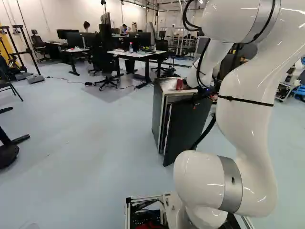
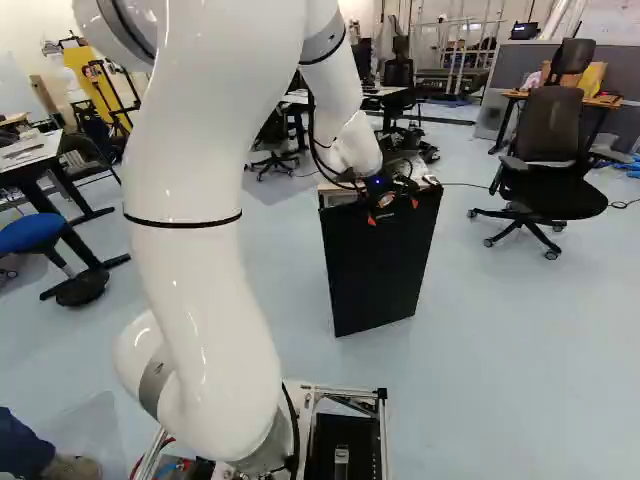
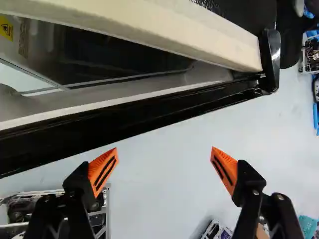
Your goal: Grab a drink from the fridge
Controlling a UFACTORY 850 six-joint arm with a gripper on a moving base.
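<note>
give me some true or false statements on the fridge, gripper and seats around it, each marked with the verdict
1. The door of the mini fridge stands ajar. True.
2. The gripper has its jaws closed on a drink. False: they stand open with nothing between them.
3. At the left of the right base view, the stool has a red seat. False: it is blue.
4. In that view, a black office chair stands right of the fridge. True.
</note>
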